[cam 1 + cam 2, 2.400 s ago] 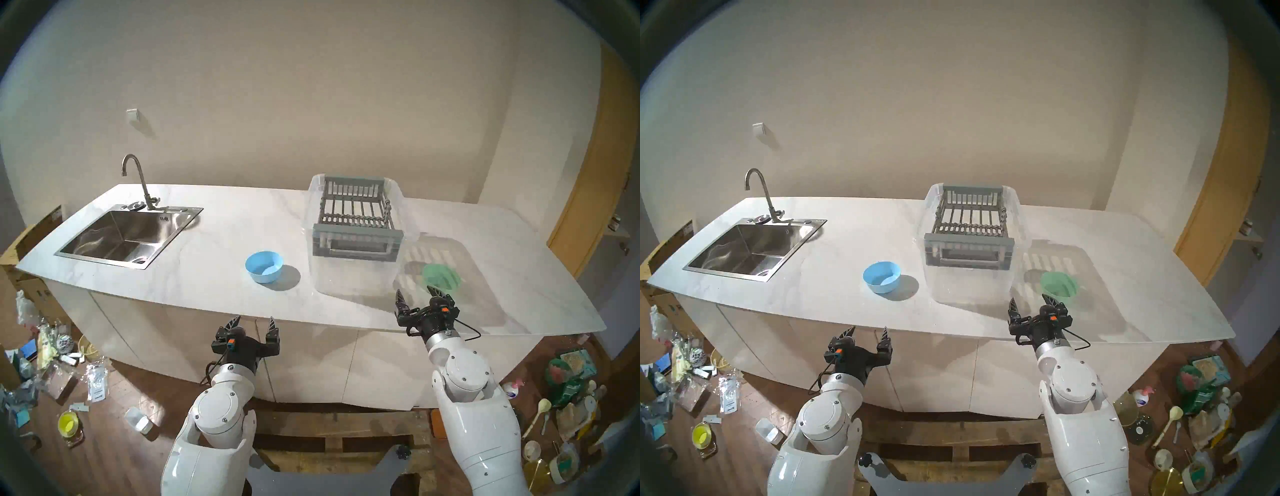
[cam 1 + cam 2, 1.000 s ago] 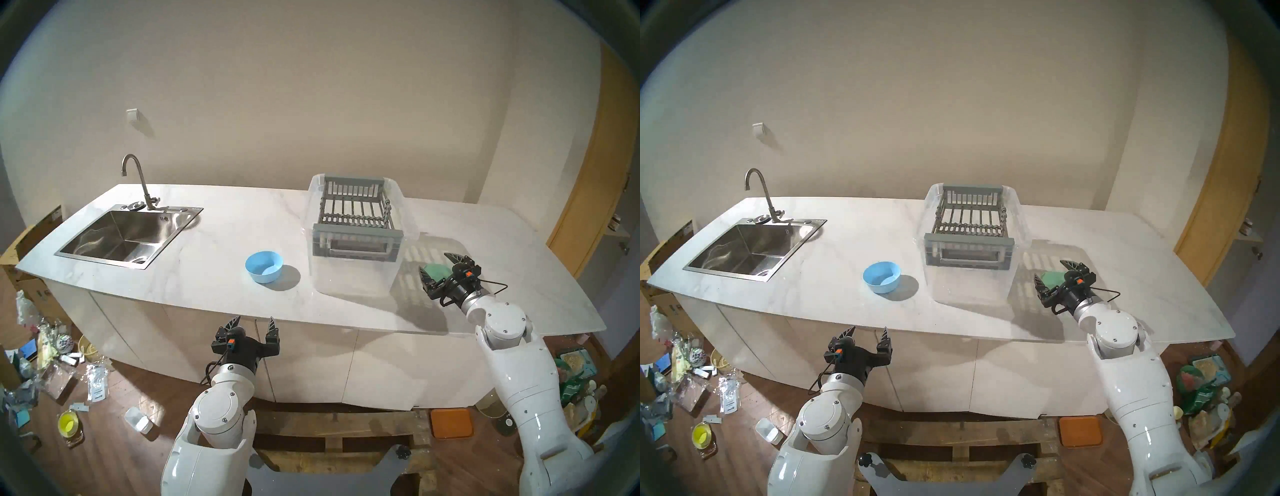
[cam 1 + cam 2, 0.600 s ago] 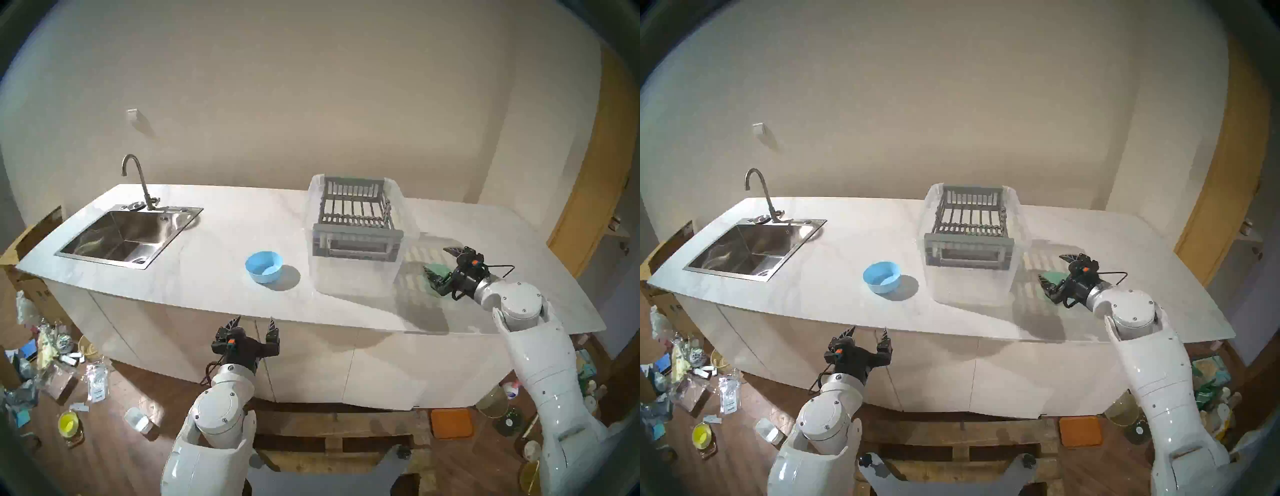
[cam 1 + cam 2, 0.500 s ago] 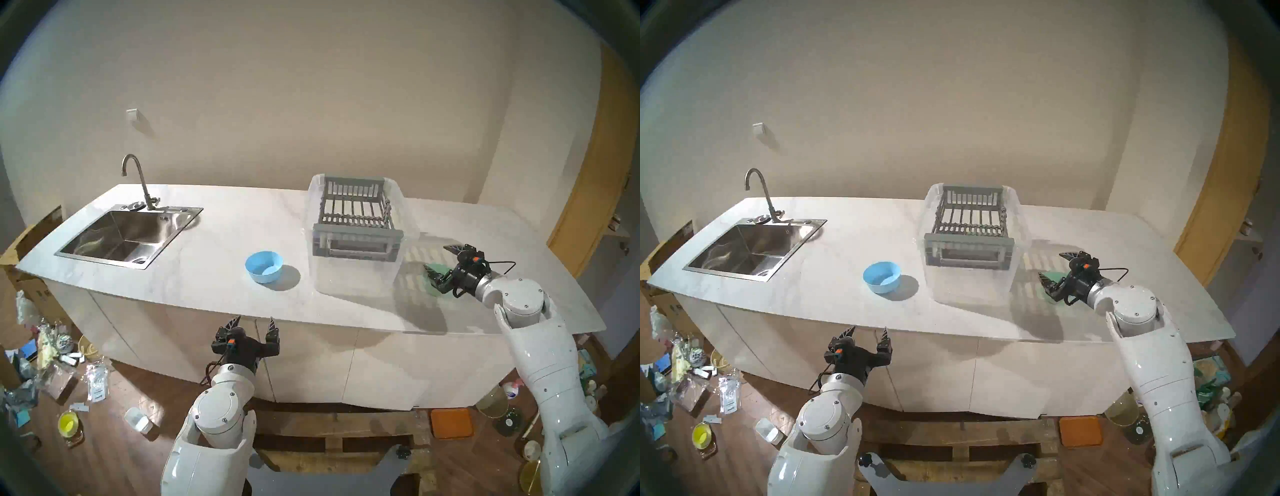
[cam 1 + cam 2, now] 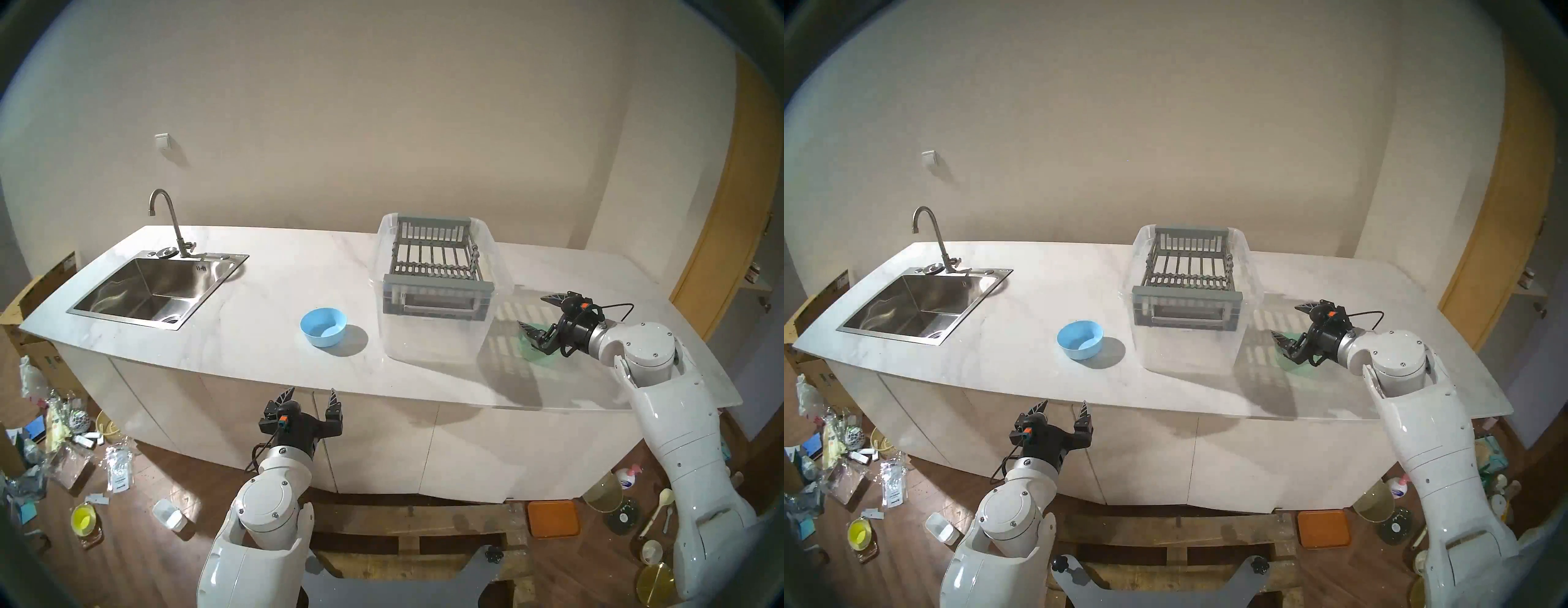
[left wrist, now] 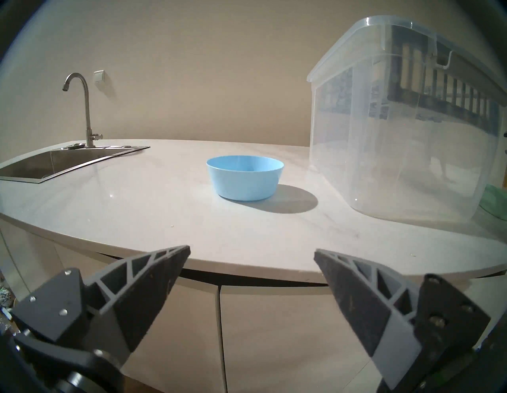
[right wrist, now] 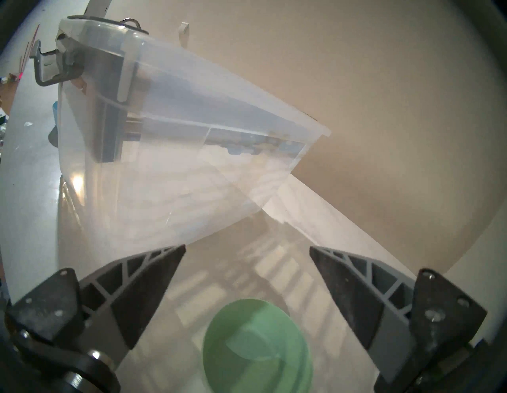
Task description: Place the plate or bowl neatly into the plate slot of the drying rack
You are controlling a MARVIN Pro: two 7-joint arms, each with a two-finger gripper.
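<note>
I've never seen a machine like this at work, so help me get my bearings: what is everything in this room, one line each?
countertop: one, white marble, across the middle.
sink: one, steel, set in the counter's left end.
faucet: one, steel, behind the sink.
blue bowl: one, light blue, upright left of the tub.
clear tub: one, see-through plastic, right of centre.
drying rack: one, grey, sitting across the tub's top.
green bowl: one, pale green, right of the tub, below the right claw.
floor clutter: many mixed items, both sides.
orange tray: one, on the floor.
left claw: open, before the counter's edge.
right claw: open, empty, above the green bowl.
</note>
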